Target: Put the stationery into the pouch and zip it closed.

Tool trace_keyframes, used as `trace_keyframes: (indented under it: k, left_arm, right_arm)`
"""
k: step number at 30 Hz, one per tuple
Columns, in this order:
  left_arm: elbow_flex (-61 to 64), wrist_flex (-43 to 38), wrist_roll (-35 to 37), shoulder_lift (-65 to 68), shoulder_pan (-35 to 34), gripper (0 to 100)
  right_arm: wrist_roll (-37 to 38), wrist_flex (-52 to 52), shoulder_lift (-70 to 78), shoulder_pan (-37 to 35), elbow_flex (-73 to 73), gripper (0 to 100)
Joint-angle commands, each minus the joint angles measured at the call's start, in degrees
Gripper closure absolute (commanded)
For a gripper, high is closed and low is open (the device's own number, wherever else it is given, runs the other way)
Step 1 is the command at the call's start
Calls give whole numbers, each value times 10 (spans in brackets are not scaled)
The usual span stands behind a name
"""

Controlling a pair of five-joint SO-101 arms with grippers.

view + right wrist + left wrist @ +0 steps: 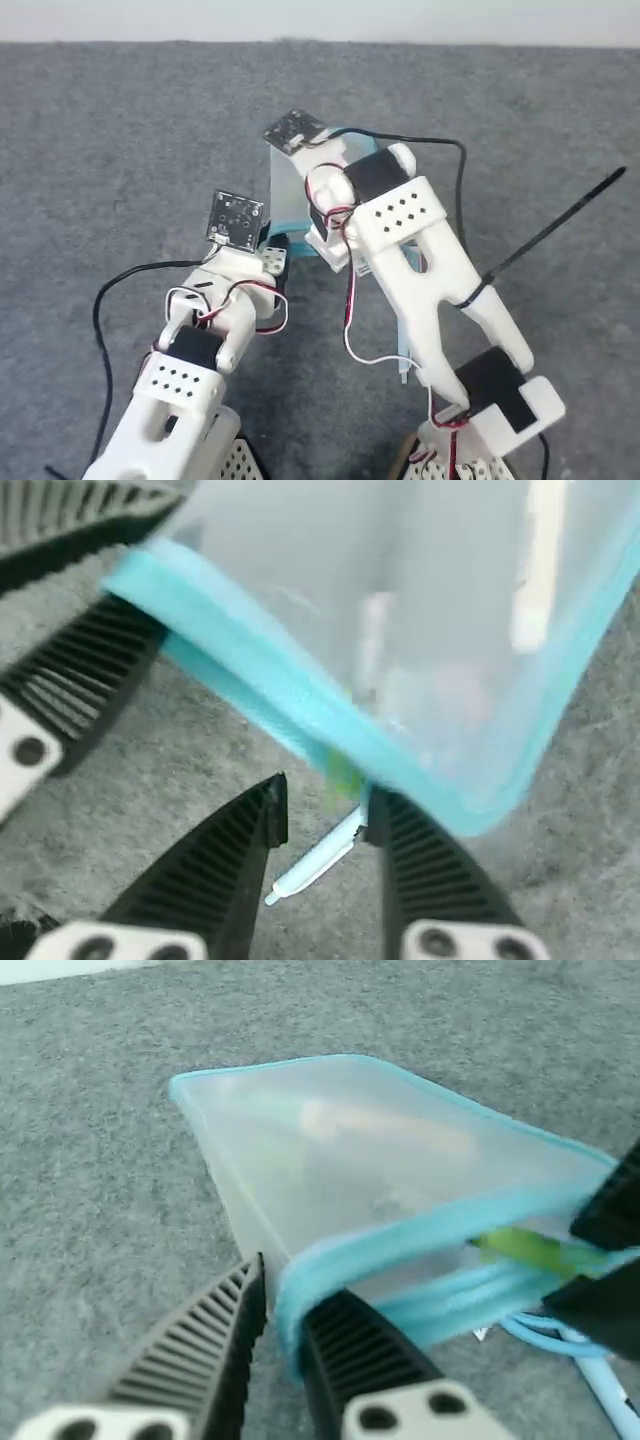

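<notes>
Two arms meet over a translucent pouch (292, 185) with a turquoise zip edge, which is held up over the grey, carpet-like surface (120, 130). The left gripper (290, 1292) sits at one end of that edge, its ribbed black fingers drawn narrow with the turquoise band pinched between them. The right gripper (325, 795) is just beside it along the same edge; its fingers are parted, with the pouch's rim (300, 705) running across the gap and touching one finger. A green item (525, 1250) shows at the pouch's mouth, and pale shapes lie blurred inside the pouch. A light blue and white pen (315, 865) lies on the surface under the right gripper, outside the pouch.
</notes>
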Motion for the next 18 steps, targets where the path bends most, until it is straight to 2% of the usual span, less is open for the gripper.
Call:
trace_keyframes:
  k: [1, 8, 10, 14, 18]
  left_arm:
    - [-19, -20, -8, 2, 1, 988]
    - [-19, -20, -5, 2, -2, 988]
    - [-22, -20, -2, 1, -29, 988]
    - [-32, -21, 44, 1, -103, 988]
    - [-32, -19, 48, 2, -109, 988]
  right_arm:
    - [0, 7, -10, -1, -30, 803]
    - [1, 6, -99, 6, -27, 804]
    - [2, 12, -140, 34, -9, 805]
    - [25, -9, -205, 103, 103, 805]
    - [29, -80, -247, 156, 260, 805]
